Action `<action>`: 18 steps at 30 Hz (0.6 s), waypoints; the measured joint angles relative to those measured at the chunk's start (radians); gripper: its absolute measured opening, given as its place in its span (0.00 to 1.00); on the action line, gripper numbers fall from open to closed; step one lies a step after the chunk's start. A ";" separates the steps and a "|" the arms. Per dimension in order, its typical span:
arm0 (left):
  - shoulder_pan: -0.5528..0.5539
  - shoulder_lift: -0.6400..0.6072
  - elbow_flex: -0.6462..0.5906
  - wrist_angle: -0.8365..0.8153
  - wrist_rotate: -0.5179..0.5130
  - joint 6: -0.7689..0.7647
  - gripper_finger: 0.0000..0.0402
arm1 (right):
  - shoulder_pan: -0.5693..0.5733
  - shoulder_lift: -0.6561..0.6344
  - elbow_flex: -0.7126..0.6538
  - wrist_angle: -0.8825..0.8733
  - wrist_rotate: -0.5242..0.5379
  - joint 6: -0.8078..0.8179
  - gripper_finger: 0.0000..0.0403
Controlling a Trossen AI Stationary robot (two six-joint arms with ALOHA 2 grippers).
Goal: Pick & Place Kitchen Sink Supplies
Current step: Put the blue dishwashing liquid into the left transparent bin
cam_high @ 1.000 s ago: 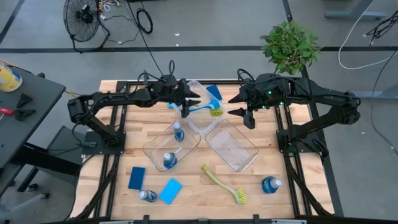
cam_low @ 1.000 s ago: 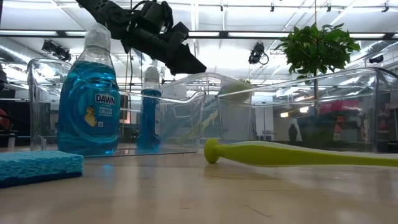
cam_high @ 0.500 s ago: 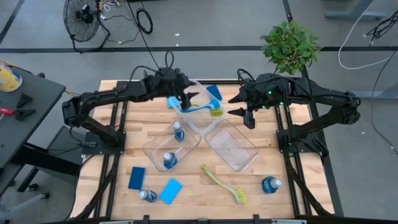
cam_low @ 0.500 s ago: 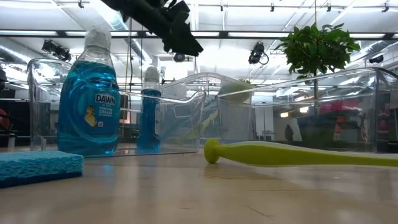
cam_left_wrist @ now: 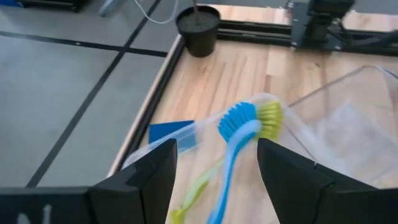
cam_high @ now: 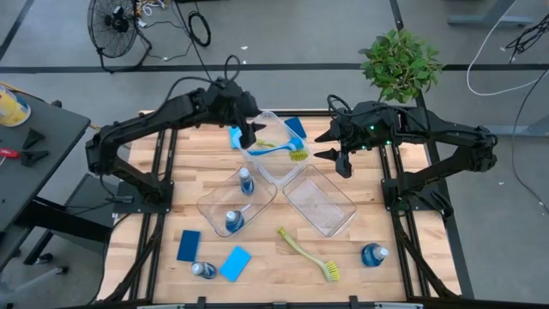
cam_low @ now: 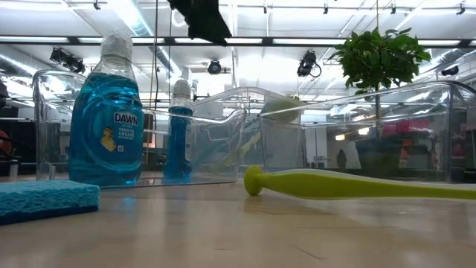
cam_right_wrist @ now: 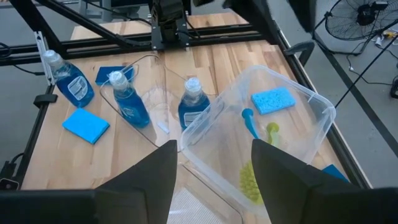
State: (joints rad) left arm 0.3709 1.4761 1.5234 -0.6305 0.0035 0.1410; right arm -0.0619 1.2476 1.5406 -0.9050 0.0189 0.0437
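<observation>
My left gripper (cam_high: pixel 250 136) (cam_left_wrist: pixel 214 180) hangs open above the far clear bin (cam_high: pixel 264 120), touching nothing. Inside that bin lie a blue dish brush (cam_left_wrist: pixel 233 146) (cam_high: pixel 276 148) and a yellow-green one (cam_left_wrist: pixel 268 118) (cam_high: pixel 297 154). My right gripper (cam_high: pixel 340 160) (cam_right_wrist: pixel 214 180) waits open beside the same bin, toward the table's right. Two bottles of blue liquid (cam_high: pixel 246 182) (cam_high: pixel 233 221) stand in the left bin (cam_high: pixel 210 206). Another yellow-green brush (cam_high: pixel 309 254) (cam_low: pixel 357 183) lies flat on the table near its front edge.
An empty clear bin (cam_high: pixel 334 210) sits right of centre. Loose on the wood are bottles (cam_high: pixel 202 269) (cam_high: pixel 373 254), blue sponges (cam_high: pixel 189 245) (cam_high: pixel 235 263) near the front, and sponges (cam_high: pixel 236 137) (cam_high: pixel 294 127) beside the far bin. A potted plant (cam_high: pixel 400 62) stands behind the far right corner.
My left gripper has risen from the far bin and drawn back toward the table's far left; in the low view it has climbed to the picture's top edge. The two brushes stay in the bin. My right arm has kept still.
</observation>
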 joint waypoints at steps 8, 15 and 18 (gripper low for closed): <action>-0.083 0.000 0.036 -0.064 0.000 -0.002 0.56 | 0.000 0.000 0.000 -0.027 -0.009 0.000 0.52; -0.178 0.000 0.036 -0.062 0.001 -0.026 0.55 | 0.001 0.000 0.000 -0.095 -0.035 0.000 0.52; -0.220 0.000 0.036 -0.063 0.001 -0.060 0.55 | 0.001 0.000 0.000 -0.108 -0.074 0.000 0.52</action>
State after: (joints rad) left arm 0.1512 1.4761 1.5597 -0.6932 0.0043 0.0815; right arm -0.0612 1.2476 1.5406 -1.0132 -0.0556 0.0441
